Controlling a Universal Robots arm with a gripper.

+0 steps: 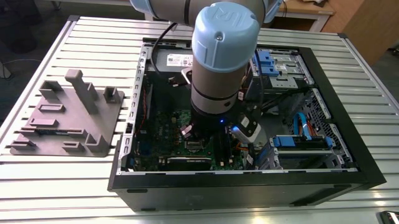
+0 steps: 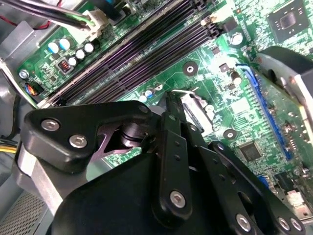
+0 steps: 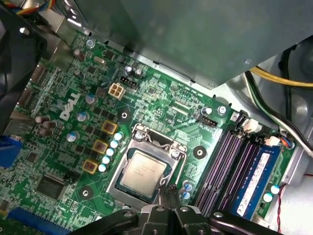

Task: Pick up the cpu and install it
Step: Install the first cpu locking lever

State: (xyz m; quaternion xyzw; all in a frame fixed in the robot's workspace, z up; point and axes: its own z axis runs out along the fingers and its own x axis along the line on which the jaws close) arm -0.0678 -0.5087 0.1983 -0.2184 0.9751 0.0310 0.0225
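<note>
The cpu (image 3: pixel 142 169) lies flat in its metal-framed socket (image 3: pixel 155 140) on the green motherboard (image 3: pixel 161 98), inside the open computer case (image 1: pixel 249 181) on the slatted tabletop (image 1: pixel 62 186). The arm's tool (image 3: pixel 171 190) hangs at the socket's edge, tips together, gripping nothing.

Slatted metal table (image 1: pixel 56 186) — wooden cabinet (image 1: pixel 365 23) behind, dark floor (image 1: pixel 7 100).

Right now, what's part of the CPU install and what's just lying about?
Job: cpu lying in its socket; gripper close by it.
Lying about: memory stick; grey fixture tray; blue drive brackets; yellow cables.
</note>
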